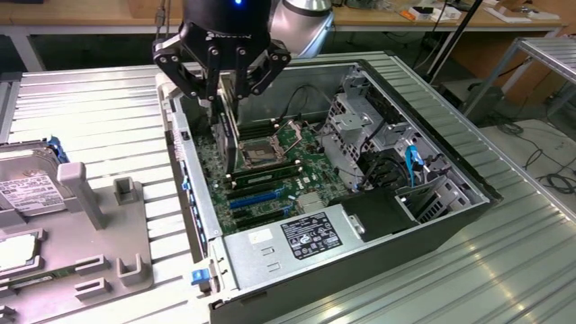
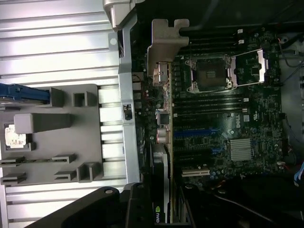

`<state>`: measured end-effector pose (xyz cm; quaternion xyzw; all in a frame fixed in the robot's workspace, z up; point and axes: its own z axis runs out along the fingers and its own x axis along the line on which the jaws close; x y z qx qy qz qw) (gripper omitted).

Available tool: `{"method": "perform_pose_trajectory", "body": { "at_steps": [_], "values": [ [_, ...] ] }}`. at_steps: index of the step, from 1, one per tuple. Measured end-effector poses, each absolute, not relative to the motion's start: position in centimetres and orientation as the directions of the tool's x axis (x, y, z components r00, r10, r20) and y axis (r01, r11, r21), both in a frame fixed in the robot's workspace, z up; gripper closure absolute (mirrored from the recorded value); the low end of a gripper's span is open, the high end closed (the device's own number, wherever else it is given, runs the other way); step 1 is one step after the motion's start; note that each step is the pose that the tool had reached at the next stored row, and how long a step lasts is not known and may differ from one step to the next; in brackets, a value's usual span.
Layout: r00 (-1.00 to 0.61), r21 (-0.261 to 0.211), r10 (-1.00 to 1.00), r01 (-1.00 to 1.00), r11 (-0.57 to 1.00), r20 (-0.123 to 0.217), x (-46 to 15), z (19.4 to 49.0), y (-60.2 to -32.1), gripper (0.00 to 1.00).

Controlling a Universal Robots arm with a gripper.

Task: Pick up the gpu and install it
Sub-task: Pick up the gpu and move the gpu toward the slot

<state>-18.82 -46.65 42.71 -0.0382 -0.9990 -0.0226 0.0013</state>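
Robot gripper [image 1: 223,94] is shown closed narrowly on the gpu [image 1: 226,131], which is held on edge and hangs down into an open computer case [image 1: 306,280]. The card is positioned high over the motherboard [image 1: 297,175], just beside the processor socket [image 1: 259,154] and close to the case wall on the exterior view's left.

Progress is judged as partway. The pick-up is done, since the card is carried clear of the grey fixture [image 1: 108,229] that stands outside the case, where a hard drive [image 1: 23,192] is parked. Installation is judged unfinished: the blue slots [image 1: 256,199] nearer the power supply [image 1: 297,236] are seen bare, and the card is not lined up over them. The card's lower edge does not touch the board.

From the exterior view, the arm's stance above the case and the whole layout of tower and table are given, but the card appears only as a thin dark strip. From the wrist view, looking down along the card, its silver bracket [image 2: 166,40] is made out at the far end, next to the case's rear wall, and a small green logo [image 2: 157,213] is seen on the near end between the fingers.
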Motion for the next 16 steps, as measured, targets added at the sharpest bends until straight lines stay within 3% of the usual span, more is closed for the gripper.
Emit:
{"method": "perform_pose_trajectory", "body": {
  "at_steps": [16],
  "values": [
    [-0.997,0.045,0.076,0.077,0.996,0.009,-13.1,42.7,-46.7,0.73]
  ]
}}
